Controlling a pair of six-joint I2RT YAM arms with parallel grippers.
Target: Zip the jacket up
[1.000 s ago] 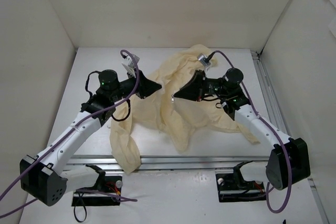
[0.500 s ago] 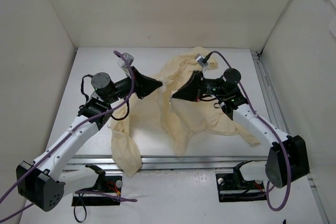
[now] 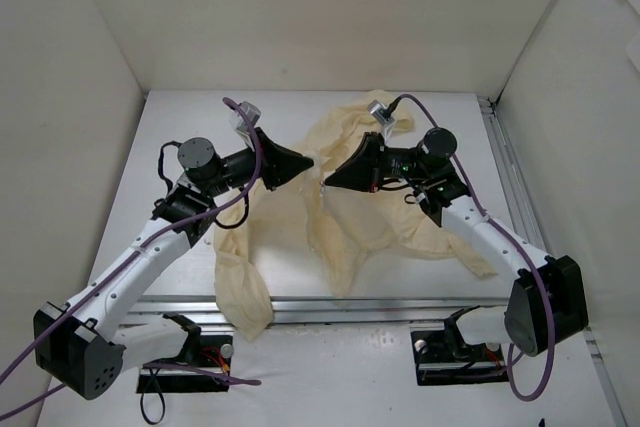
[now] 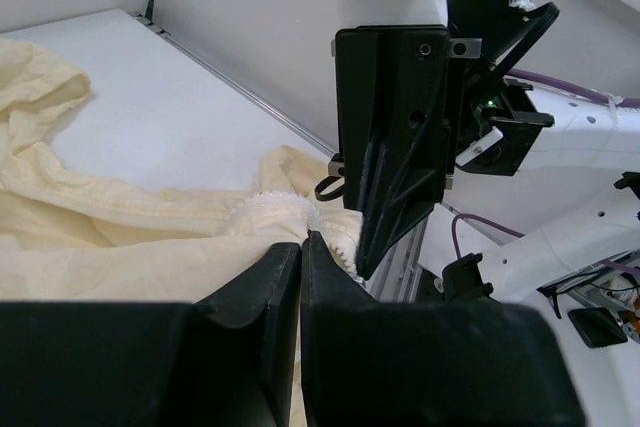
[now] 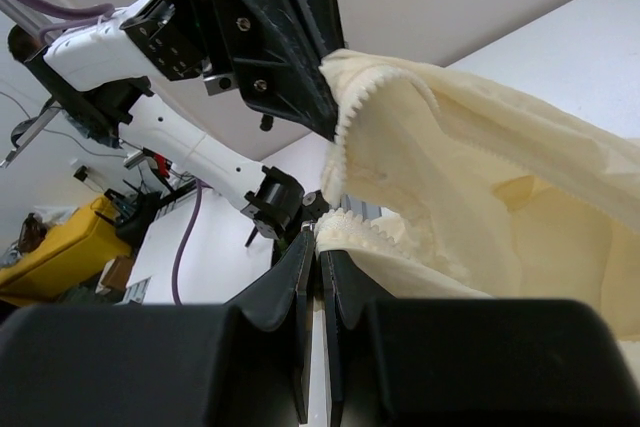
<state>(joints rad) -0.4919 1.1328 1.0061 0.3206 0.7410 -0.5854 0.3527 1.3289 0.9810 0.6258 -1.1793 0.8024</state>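
Top view: jacket [image 3: 350,232] lies crumpled on the table [image 3: 190,127], its middle lifted between the arms. Left gripper [image 3: 306,162] and right gripper [image 3: 327,178] sit almost tip to tip above it.

Left wrist view: left fingers [image 4: 255,287] are fully closed, pinching fabric by the zipper teeth [image 4: 275,205], with the right gripper just beside.

Right wrist view: right fingers [image 5: 285,277] are fully closed on the other toothed edge.

The step looks like bringing the zipper sides together. Next, the ends need aligning and seating. No slider is visible.

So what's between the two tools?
Short bits of the jacket's two toothed zipper edges, one pinched by the left tool and the other by the right tool; the right wrist view shows them.
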